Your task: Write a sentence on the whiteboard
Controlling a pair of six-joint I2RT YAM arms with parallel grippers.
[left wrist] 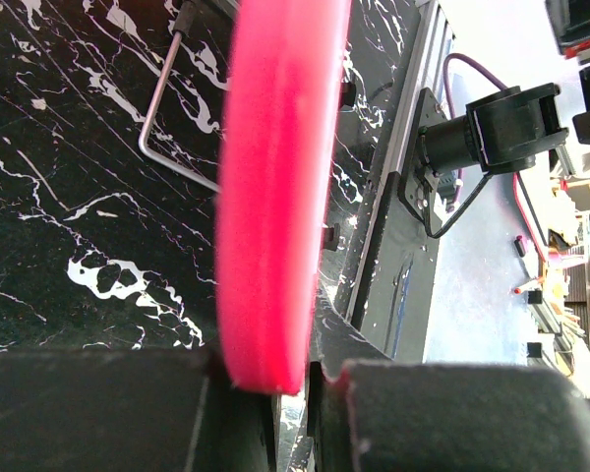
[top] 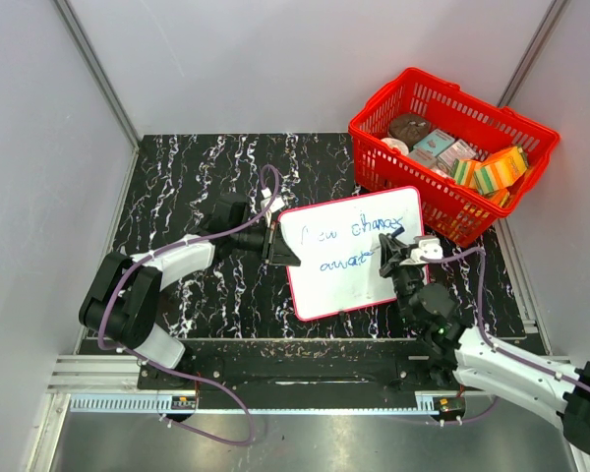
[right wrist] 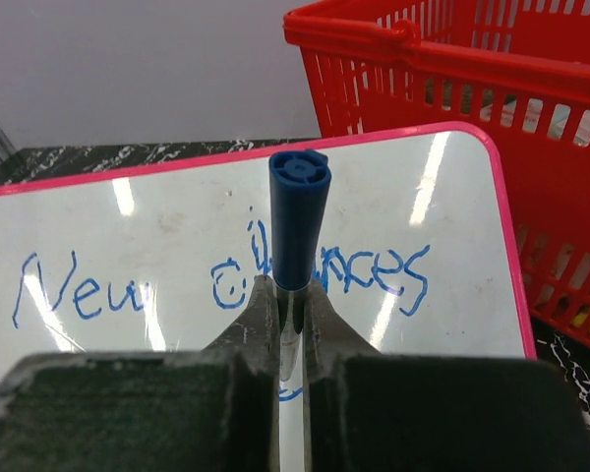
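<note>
The black table (top: 197,177) is the biggest thing. At its far right corner sits a red basket (top: 452,147) full of small packs. The whiteboard (top: 344,290) is held up at a tilt over the middle of the table, just beside the basket.

The left gripper (top: 272,239) is shut tight on the board's left rim and holds it in place. The right gripper (top: 398,251) is over the right side of the board. It is shut tight on a blue marker (right wrist: 297,216) that points down at the board. The tip is hidden.

The sentence (top: 359,234) says "New chances" in blue. A second line is written under it, so the writing step looks done. Next, the right arm likely needs to lift the marker away, while the left arm lets go of the board.
</note>
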